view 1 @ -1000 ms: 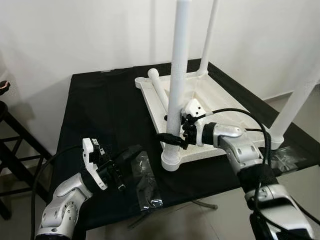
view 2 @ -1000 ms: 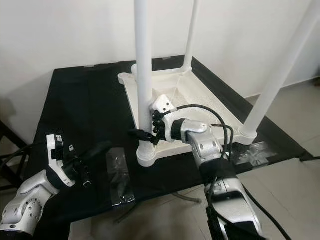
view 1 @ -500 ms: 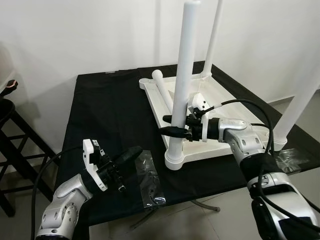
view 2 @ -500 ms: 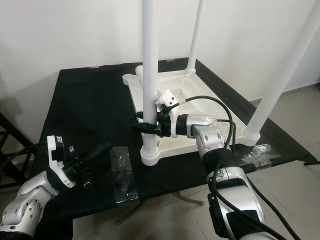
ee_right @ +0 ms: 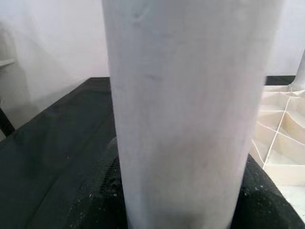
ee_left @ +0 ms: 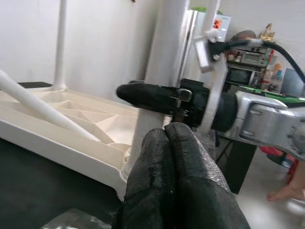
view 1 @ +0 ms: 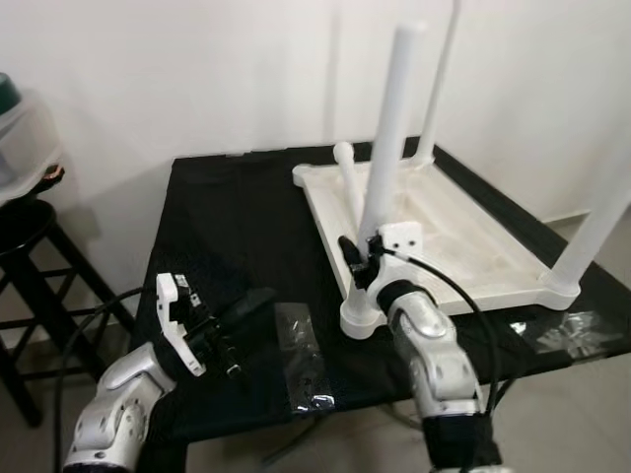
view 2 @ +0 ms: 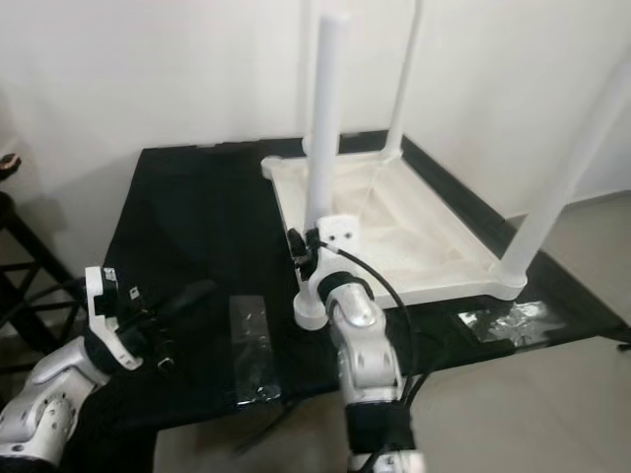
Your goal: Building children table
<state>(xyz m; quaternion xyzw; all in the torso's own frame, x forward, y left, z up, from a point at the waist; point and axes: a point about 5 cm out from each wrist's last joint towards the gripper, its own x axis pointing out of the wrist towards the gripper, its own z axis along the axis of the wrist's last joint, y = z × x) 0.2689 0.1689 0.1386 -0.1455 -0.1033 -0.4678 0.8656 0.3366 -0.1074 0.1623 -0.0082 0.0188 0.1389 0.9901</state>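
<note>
Children's table top (view 1: 463,236), white, upside down on black table (view 1: 227,227), toward its right half. Far left: dark stool (view 1: 25,232) beside the table. Near left corner: left end effector (view 1: 246,307) low over the black surface, fingers (ee_left: 176,176) pressed together with nothing between them, aimed rightward. Just right of it: clear plastic bag (view 1: 301,350) flat by the near edge. Next: near-left leg (view 1: 386,177), upright in its corner socket, gripped low down by right end effector (view 1: 357,264), black fingers on either side of the white tube. Behind it: loose leg (view 1: 347,177) lying slantwise on the underside near the far-left corner. Farther right: far leg (view 1: 439,79) standing at the far corner, near-right leg (view 1: 592,232) upright in its socket. Near right edge: crumpled clear wrap (view 1: 577,330) on the table.
</note>
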